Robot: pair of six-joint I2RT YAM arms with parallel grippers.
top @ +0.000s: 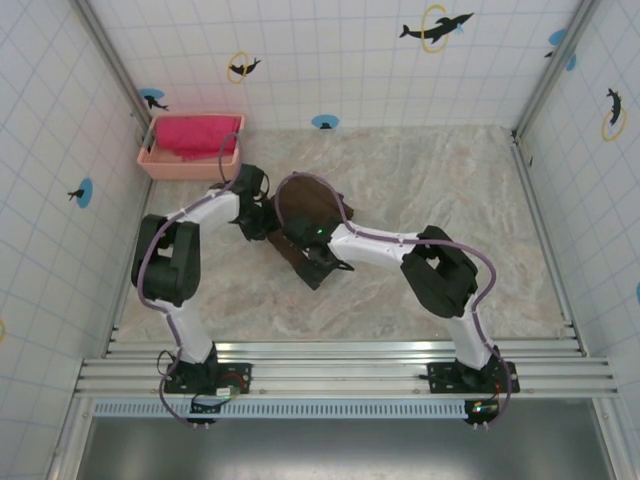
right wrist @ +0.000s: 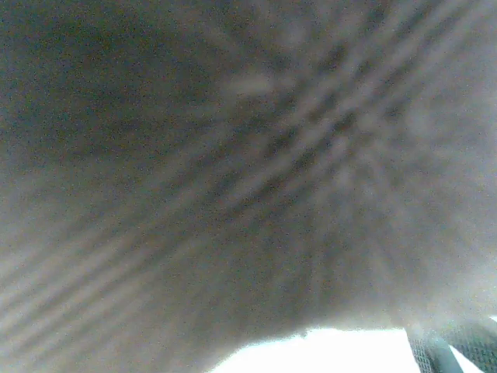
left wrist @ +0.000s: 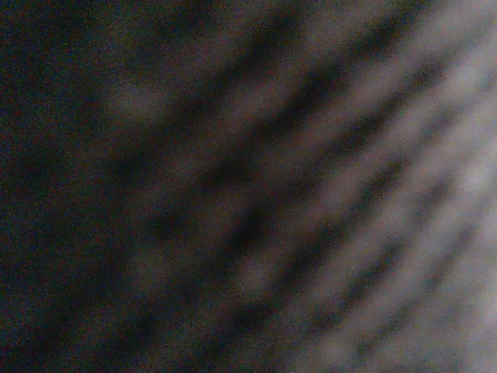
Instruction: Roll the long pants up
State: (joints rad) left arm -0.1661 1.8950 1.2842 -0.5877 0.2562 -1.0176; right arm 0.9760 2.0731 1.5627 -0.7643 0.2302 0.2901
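Lying bunched, long pants (top: 306, 200) (dark-brown), left end effector (top: 263, 221), right end effector (top: 311, 258), openings unclear

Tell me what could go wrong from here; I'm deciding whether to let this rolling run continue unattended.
1. The left arm and right arm meet closely over the bundled long pants, so they might knock each other or tug the roll apart.
2. Both wrist views are blurred fabric up close, so a slipping hold could pass unseen and the roll may loosen.
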